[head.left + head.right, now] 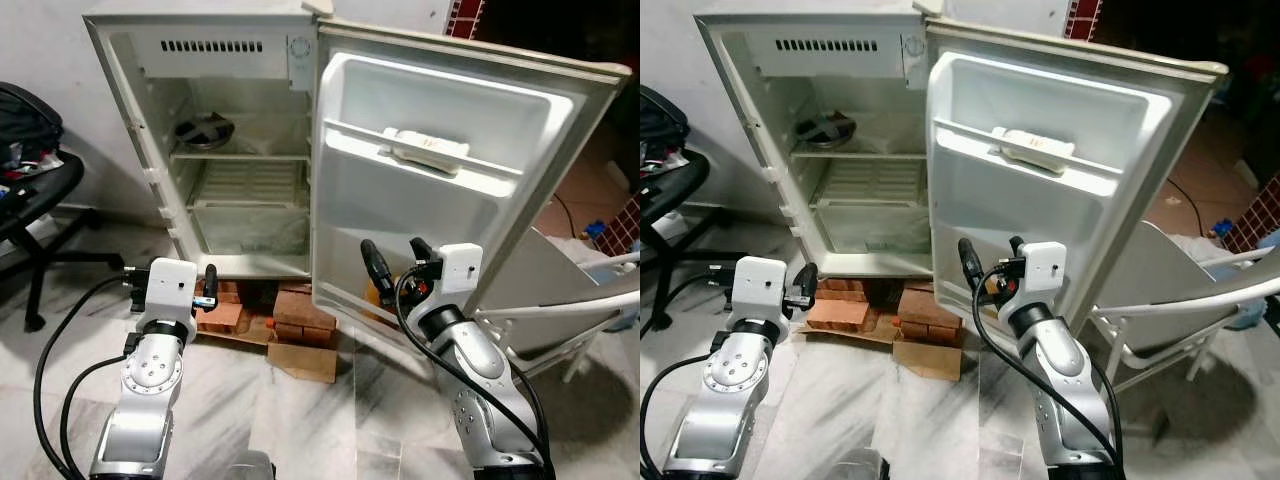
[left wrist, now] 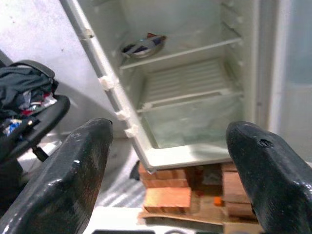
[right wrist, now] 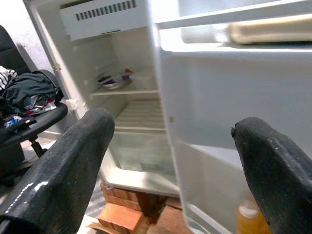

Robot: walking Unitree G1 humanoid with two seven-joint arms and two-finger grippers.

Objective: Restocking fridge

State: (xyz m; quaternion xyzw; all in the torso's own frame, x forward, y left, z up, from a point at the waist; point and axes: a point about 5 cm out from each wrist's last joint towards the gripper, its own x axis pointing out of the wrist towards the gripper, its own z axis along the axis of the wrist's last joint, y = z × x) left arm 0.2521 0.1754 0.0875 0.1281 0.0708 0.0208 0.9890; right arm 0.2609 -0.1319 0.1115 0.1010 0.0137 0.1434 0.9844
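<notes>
While the fridge (image 1: 240, 150) stands open ahead, left jaws (image 2: 165, 170) wide, empty, right jaws (image 3: 170, 165) likewise.

The fridge (image 1: 240, 150) looks like smooth white plastic, resting on rough red bricks (image 1: 300, 310) over glossy marble floor (image 1: 300, 420).

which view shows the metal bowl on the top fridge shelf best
The left wrist view: the metal bowl sits unobstructed and shows something coloured inside. The eye views show it smaller and shaded; the right wrist view shows it small too.

Likely home: fridge (image 1: 240, 150) on bricks (image 1: 300, 315), cluttered chair (image 1: 30, 170).
</notes>
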